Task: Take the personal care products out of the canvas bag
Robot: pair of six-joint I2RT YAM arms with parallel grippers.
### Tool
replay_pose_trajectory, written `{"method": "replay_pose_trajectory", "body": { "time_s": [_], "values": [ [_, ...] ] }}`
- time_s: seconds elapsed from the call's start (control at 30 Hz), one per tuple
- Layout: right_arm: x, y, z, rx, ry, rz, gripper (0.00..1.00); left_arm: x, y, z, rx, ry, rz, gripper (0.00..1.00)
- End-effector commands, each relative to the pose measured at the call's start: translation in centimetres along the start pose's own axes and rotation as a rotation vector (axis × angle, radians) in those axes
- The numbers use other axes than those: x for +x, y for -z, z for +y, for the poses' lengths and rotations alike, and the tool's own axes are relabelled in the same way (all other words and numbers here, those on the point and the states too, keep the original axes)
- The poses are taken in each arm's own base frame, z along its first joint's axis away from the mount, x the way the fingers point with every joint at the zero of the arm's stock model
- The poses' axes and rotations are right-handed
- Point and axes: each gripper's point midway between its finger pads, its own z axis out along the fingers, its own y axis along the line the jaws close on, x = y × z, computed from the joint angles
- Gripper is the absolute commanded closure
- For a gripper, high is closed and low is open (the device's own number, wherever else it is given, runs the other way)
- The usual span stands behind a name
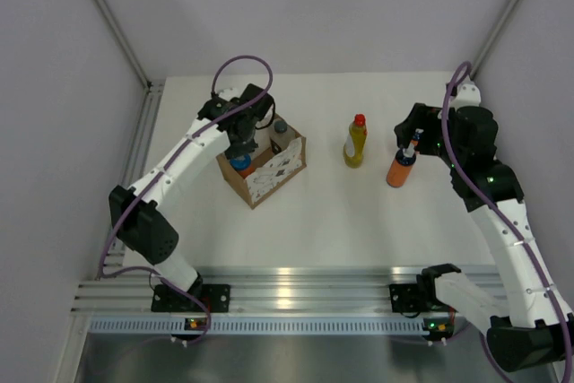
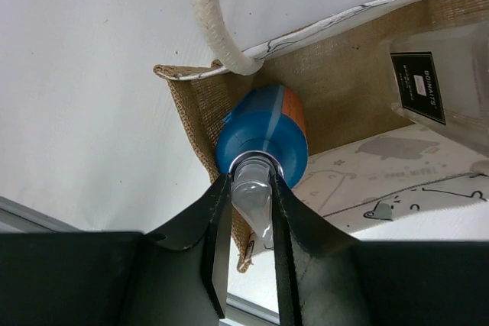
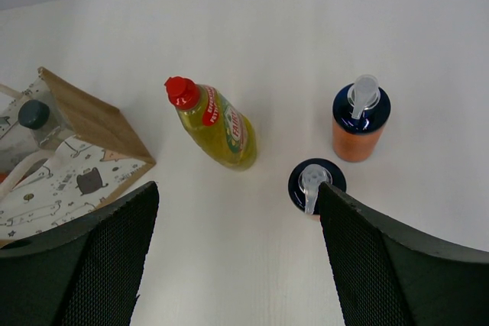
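Left hand [image 2: 250, 182] pinches orange bottle [image 2: 263, 135] by its clear pump inside coarse canvas bag [image 2: 344, 89]; right hand [image 3: 237, 196] wide.

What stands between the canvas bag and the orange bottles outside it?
The yellow bottle stands between canvas bag and orange bottles; top external and right wrist views show it.

Left arm [image 1: 179, 163] stretches from its base up to the canvas bag [image 1: 273, 174], wrist bent downward, with the left gripper [image 1: 240, 152] lowered into the bag's left end. Its two black fingers [image 2: 218, 250] are pinched together on the clear pump of an orange bottle [image 2: 263, 139] standing inside the bag. Right arm [image 1: 502, 221] reaches forward well to the right of the bag, the right gripper [image 3: 237, 192] angled downward, jaws spread wide and holding nothing.
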Motion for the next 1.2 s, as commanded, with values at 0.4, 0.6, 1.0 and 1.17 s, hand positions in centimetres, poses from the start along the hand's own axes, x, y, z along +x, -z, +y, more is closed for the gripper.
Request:
{"method": "replay_pose_trajectory", "body": {
  "time_s": [0.4,0.6,1.0,1.17],
  "values": [
    [-2.7,0.8,0.9,-0.024,0.002,-0.055,0.18,-7.0,10.6,0.6,0.300,0.002,-0.216,1.00],
    [-2.8,0.8,1.0,-0.024,0.003,-0.055,0.18,-8.6,15.2,0.7,0.440,0.019,-0.276,1.00],
    [-2.7,0.6,1.0,-0.023,-0.016,-0.050,0.18,-9.5,23.0,-1.0,0.764,-0.025,-0.300,1.00],
    [-2.7,0.6,1.0,-0.023,-0.019,-0.049,0.18,-8.9,26.3,-2.3,0.941,-0.073,-0.284,1.00]
  ]
}}
